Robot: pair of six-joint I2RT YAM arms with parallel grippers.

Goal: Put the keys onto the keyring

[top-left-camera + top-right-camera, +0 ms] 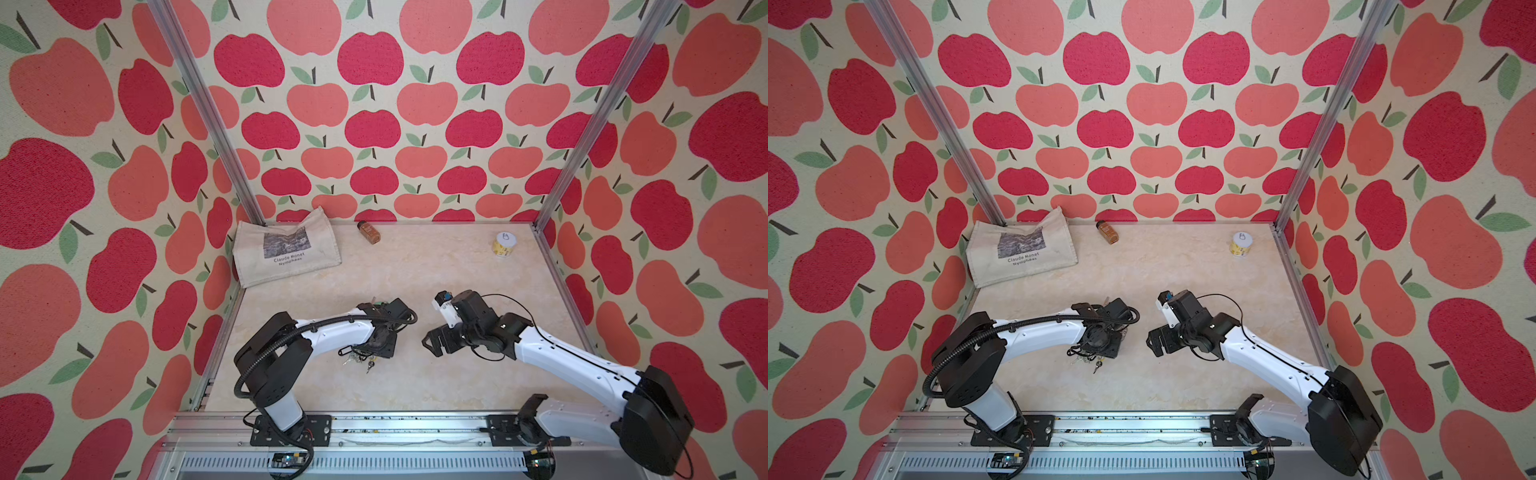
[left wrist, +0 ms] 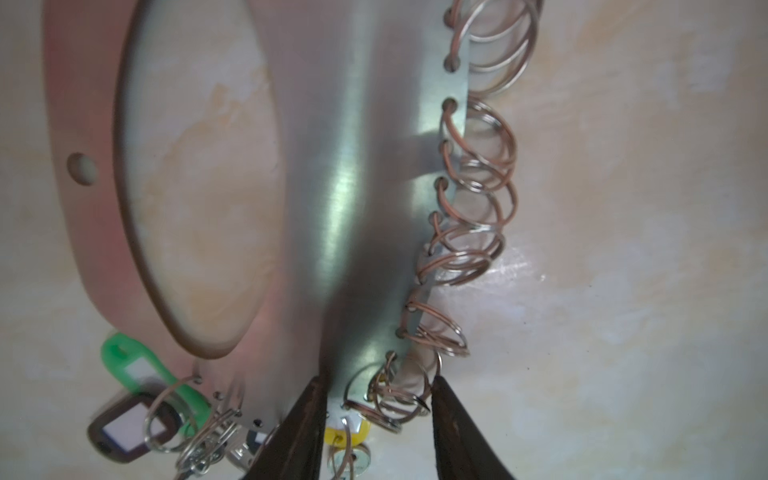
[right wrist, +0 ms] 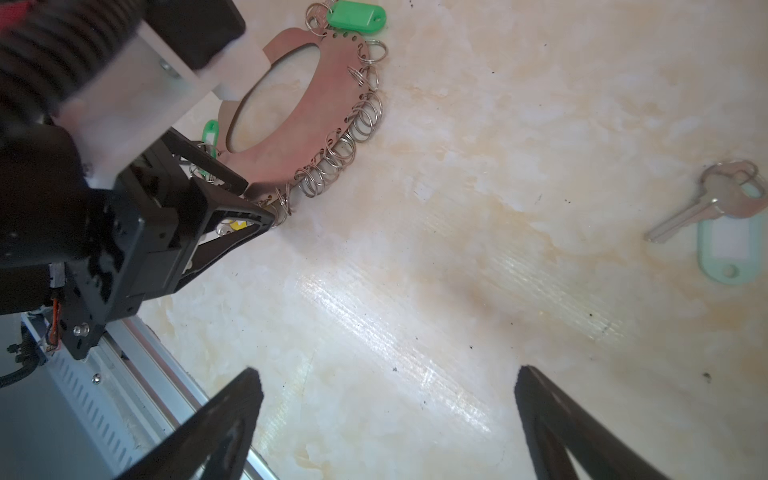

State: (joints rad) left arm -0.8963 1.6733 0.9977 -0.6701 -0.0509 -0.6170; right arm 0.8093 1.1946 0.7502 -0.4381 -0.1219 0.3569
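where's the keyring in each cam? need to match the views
Left wrist: keyring fills most of the picture, just beyond the left pincer.
Right wrist: keyring beside the left arm, with the pincer at its keyed end.
Top views: plate hidden under the left arm's wrist; only hung keys peek out, left of centre.
Shared landmark: the left pincer; in top views, the wrist above it.

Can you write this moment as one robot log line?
left gripper: jaws straddling keyring end | right gripper: open, empty | keys: one loose on table, others on keyring
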